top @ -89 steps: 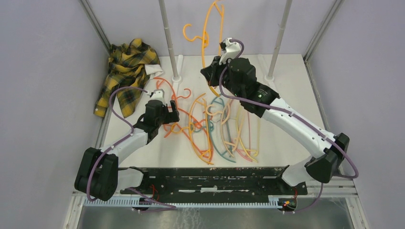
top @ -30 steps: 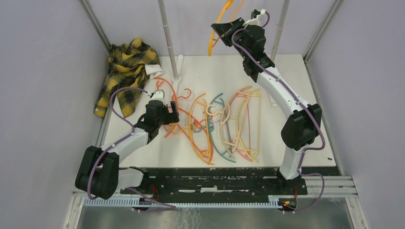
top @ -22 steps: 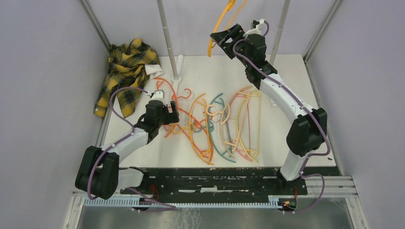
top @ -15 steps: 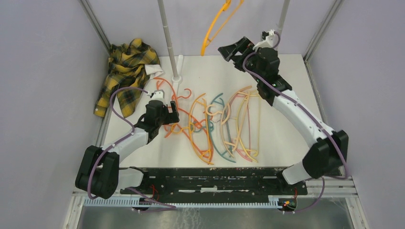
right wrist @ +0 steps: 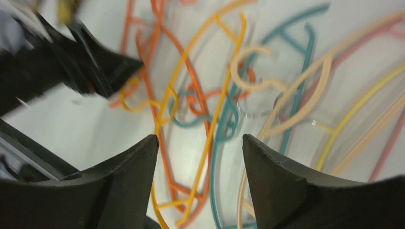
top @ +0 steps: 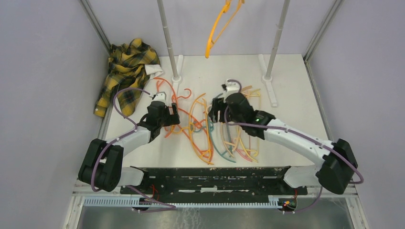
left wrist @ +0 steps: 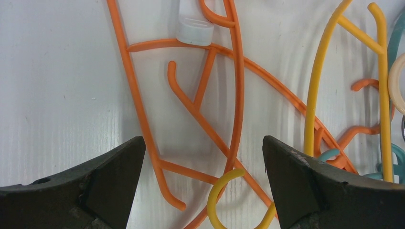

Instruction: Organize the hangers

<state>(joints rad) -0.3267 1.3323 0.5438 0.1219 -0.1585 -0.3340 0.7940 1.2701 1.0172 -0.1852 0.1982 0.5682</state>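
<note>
Several hangers in orange, yellow-orange, teal, pink and pale yellow lie tangled on the white table [top: 291, 119], the pile centred near a yellow-orange one [top: 203, 138]. One yellow-orange hanger [top: 217, 28] hangs high at the back between the poles. My left gripper [top: 173, 114] is open just above the pile's left side. In the left wrist view the left gripper [left wrist: 203, 157] frames an orange hanger [left wrist: 200, 95] and a yellow hook [left wrist: 229, 191]. My right gripper [top: 213, 114] is low over the pile's middle. In the right wrist view the right gripper [right wrist: 199, 157] is open and holds nothing, with a teal hanger [right wrist: 217, 148] and orange ones below.
A yellow-and-black plaid shirt [top: 126, 71] lies crumpled at the back left corner. Two grey upright poles [top: 167, 38] [top: 277, 38] stand on white feet at the back. A black rail [top: 205, 176] runs along the near edge between the arm bases.
My right arm has let go of the hung hanger and come down from beside it to the pile on the table. The left arm has barely shifted.
</note>
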